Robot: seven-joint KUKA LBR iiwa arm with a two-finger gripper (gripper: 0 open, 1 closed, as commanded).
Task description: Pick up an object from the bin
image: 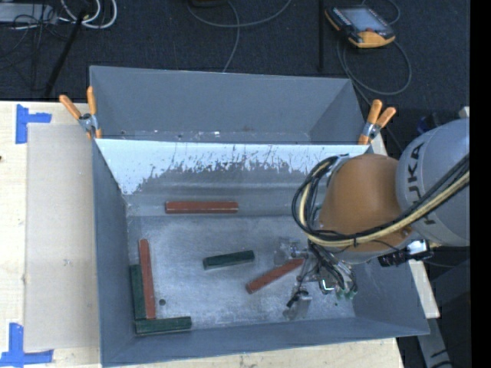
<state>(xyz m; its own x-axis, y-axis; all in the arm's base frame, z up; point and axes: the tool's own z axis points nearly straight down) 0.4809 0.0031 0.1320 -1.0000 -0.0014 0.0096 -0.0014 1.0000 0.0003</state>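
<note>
My gripper (307, 280) hangs low over the bin floor at the right, below the arm's orange cover. A red-brown flat bar (270, 277) lies slanted on the floor, and its right end reaches under the gripper. A dark green short bar (228, 260) lies just left of it, in the middle of the floor, apart from the gripper.
Another red-brown bar (201, 206) lies along the back of the floor. At the left a red bar (145, 277) lies beside a dark green L-shaped piece (151, 319) in the front left corner. The arm and its cables cover the bin's right side.
</note>
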